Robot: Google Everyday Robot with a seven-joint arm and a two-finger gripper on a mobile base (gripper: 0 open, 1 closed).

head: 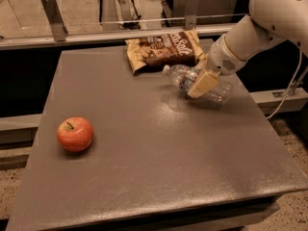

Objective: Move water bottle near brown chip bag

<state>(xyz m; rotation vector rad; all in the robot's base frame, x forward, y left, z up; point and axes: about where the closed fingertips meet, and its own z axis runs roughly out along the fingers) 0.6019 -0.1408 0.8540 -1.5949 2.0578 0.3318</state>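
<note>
The water bottle [183, 77] is a clear ribbed bottle with a white cap, lying tilted with its cap pointing left toward the bag. My gripper [202, 83] comes in from the upper right and is opening around the bottle's middle, releasing it on the table. The brown chip bag [162, 49] lies flat at the table's far edge, just behind and left of the bottle's cap. The bottle's cap is very close to the bag's lower right edge.
A red apple [75, 134] sits at the left of the grey table [154, 167]. A metal rail with posts [53, 14] runs behind the table. My white arm [260, 28] crosses the upper right. A cable [288, 93] hangs at the right.
</note>
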